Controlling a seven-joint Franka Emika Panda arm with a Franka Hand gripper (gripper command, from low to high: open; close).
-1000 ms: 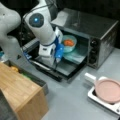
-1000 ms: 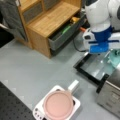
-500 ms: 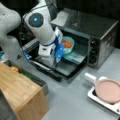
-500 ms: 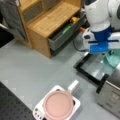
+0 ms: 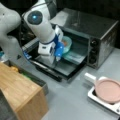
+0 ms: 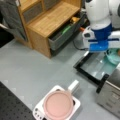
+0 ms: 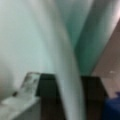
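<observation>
1. In a front view: end effector (image 5: 60, 50) clamped on rim of teal bowl (image 5: 66, 43), orange contents inside, at mouth of toaster oven (image 5: 100, 35) over open door (image 5: 62, 65).
2. In a front view: teal bowl (image 6: 113, 55) beside oven door; pink pan (image 6: 58, 104) on white hot plate; drawer (image 6: 65, 32) open, yellow and green items inside.
3. Wrist view: bowl rim (image 7: 67, 65) gripped between fingers; no writing legible.

My fingers (image 7: 67, 100) blur against the bowl (image 7: 37, 37); the pan (image 5: 110, 91) is cut off at the right.
</observation>
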